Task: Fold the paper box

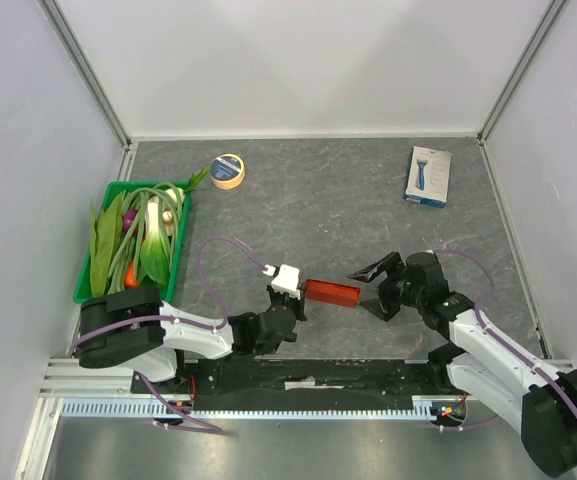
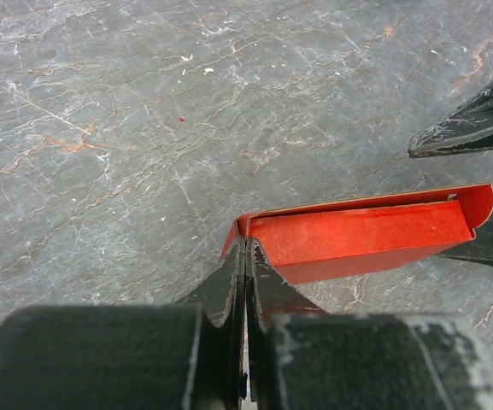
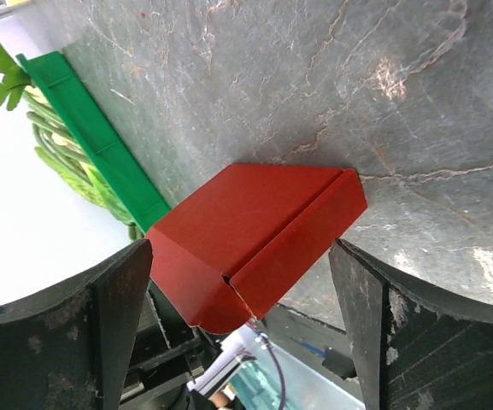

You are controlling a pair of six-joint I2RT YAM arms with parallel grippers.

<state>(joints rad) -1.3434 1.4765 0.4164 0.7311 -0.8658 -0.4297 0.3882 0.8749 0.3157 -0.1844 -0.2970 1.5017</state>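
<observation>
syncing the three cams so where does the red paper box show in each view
top external: paper box low centre, between left gripper and right gripper.
left wrist: right of centre, its left end pinched in the left gripper.
right wrist: centre, in the gap of the open right gripper.
shared landmark: the right gripper's black fingers, seen in all three.

The table's [image 1: 328, 200] middle is free; a green tray [image 1: 86, 292] blocks the left edge, the paper box [image 1: 333, 292] is held in the air.
</observation>
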